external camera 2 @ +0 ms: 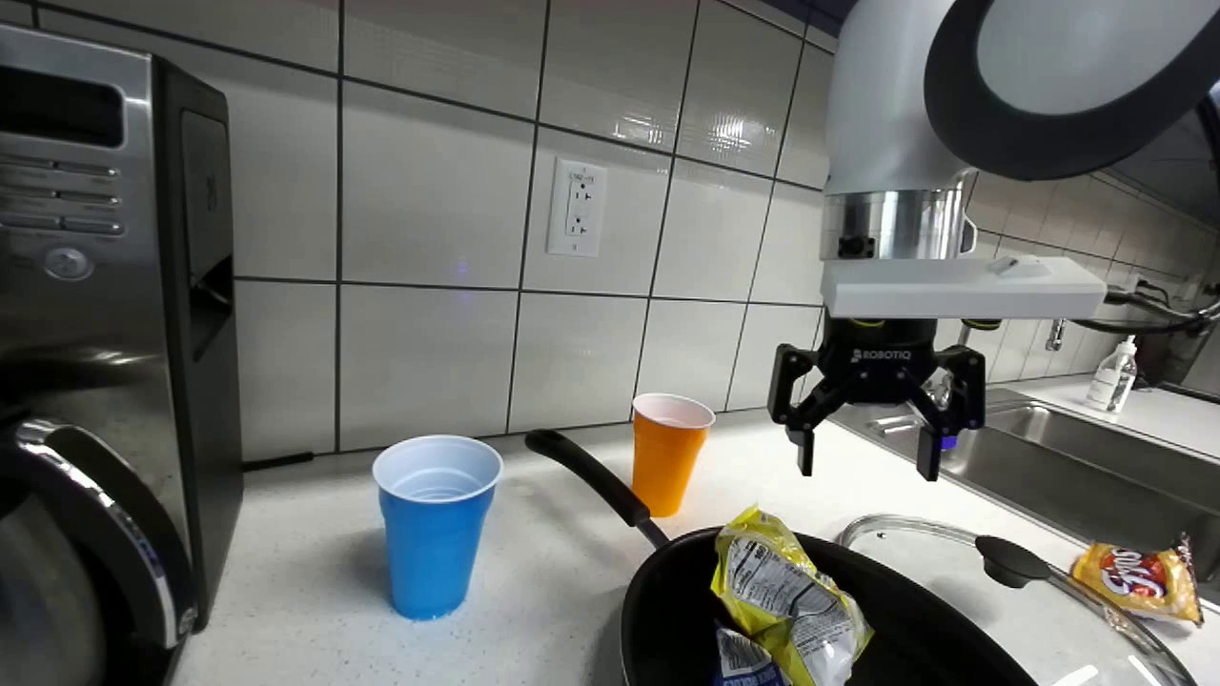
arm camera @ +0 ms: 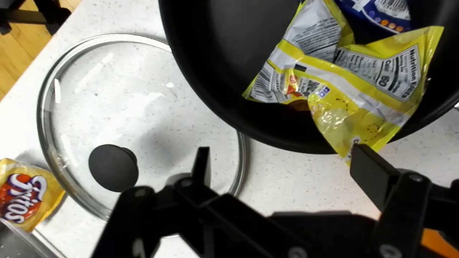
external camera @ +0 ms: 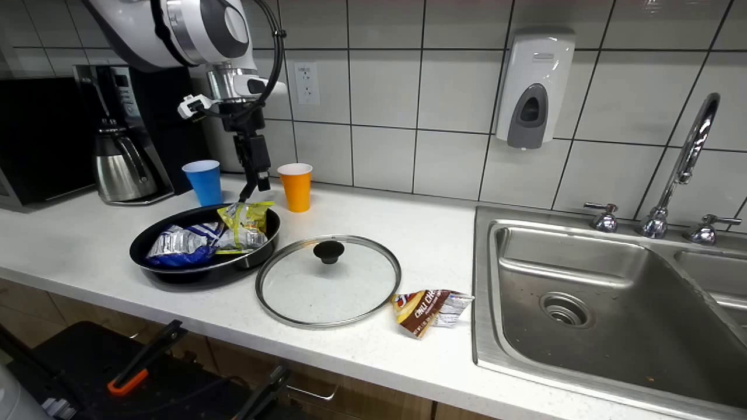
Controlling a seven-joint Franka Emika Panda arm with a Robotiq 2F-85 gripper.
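My gripper [external camera 2: 867,463] is open and points down, nothing between its fingers, above the counter by the far side of the black pan [arm camera: 229,43]. In the wrist view one fingertip overlaps the corner of a yellow snack bag [arm camera: 330,73]; the exterior views show it above, apart from the bag. That bag lies in the pan, leaning on the rim, against a blue snack bag [external camera: 187,248]. A glass lid [external camera: 327,291] with a black knob [external camera: 328,251] rests flat on the counter beside the pan. Past the lid lies a Fritos chili cheese bag [arm camera: 25,197].
A blue cup [external camera 2: 434,543] and an orange cup [external camera 2: 667,462] stand behind the pan, near the tiled wall. The pan's handle [external camera 2: 586,476] sticks out between them. A coffee maker with a steel carafe [external camera: 122,169] and a sink [external camera: 560,274] flank this area.
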